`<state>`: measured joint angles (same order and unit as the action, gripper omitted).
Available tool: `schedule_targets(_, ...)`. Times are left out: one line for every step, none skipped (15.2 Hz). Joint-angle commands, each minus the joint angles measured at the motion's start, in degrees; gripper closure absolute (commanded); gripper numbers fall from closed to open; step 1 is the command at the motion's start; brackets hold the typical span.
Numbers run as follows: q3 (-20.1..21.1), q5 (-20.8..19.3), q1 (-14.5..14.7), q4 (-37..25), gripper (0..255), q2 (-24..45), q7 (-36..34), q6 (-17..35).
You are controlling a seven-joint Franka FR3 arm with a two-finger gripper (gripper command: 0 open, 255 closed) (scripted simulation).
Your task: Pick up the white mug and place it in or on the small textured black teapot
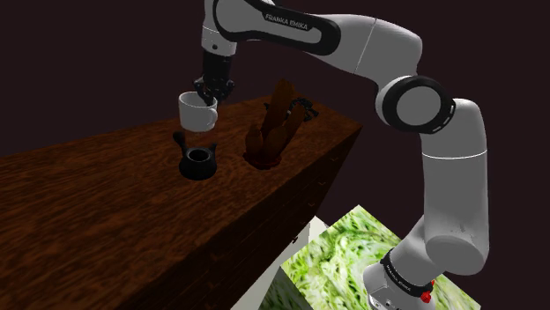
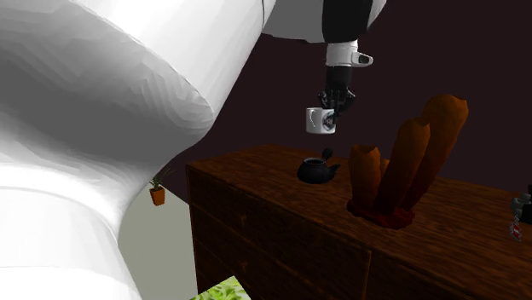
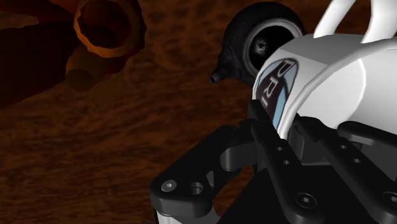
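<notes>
We see one black gripper clasping one white mug, one small black teapot below it, "FRANKA EMIKA" on the white arm.

White mug and black teapot showing against dark reddish-brown wood.

The mug is showing plain white, with a pale blue-grey oval patch carrying pale lettering on a dark band on its side; the teapot is appearing matt black, finely pebbled, with a lighter grey ring at its opening. The table is wearing a deep brown, streaky grain. The cluster of tubes is glowing orange-brown over a dark red base. The gripper is showing all black, the arm white with dark joints and white lettering on a black band. The stand is carrying a green leafy pattern. The wall behind is reading dark maroon.
</notes>
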<state>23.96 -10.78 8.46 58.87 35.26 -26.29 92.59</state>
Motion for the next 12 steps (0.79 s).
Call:
schedule_targets(-0.02,0.05,-0.42,1.64,255,-0.15,0.18,1.49)
schedule_targets(-0.01,0.10,-0.63,2.77,255,-0.35,0.16,2.40)
schedule_targets(0.00,0.14,-0.82,3.85,255,-0.52,0.14,3.29)
schedule_targets(0.01,0.18,-0.99,4.89,255,-0.67,0.11,4.16)
schedule_targets(0.01,0.20,-1.15,5.87,255,-0.79,0.09,5.01)
schedule_targets(0.00,0.21,-1.30,6.82,255,-0.88,0.07,5.85)
schedule_targets(0.00,0.22,-1.44,7.73,255,-0.96,0.05,6.67)
schedule_targets(-0.01,0.22,-1.57,8.60,255,-1.01,0.02,7.47)
schedule_targets(-0.03,0.22,-1.69,9.44,255,-1.04,0.00,8.27)
schedule_targets(-0.04,0.20,-1.80,10.25,255,-1.05,-0.03,9.05)
schedule_targets(-0.06,0.18,-1.90,11.03,255,-1.05,-0.05,9.81)
schedule_targets(-0.09,0.16,-1.99,11.77,255,-1.02,-0.08,10.57)
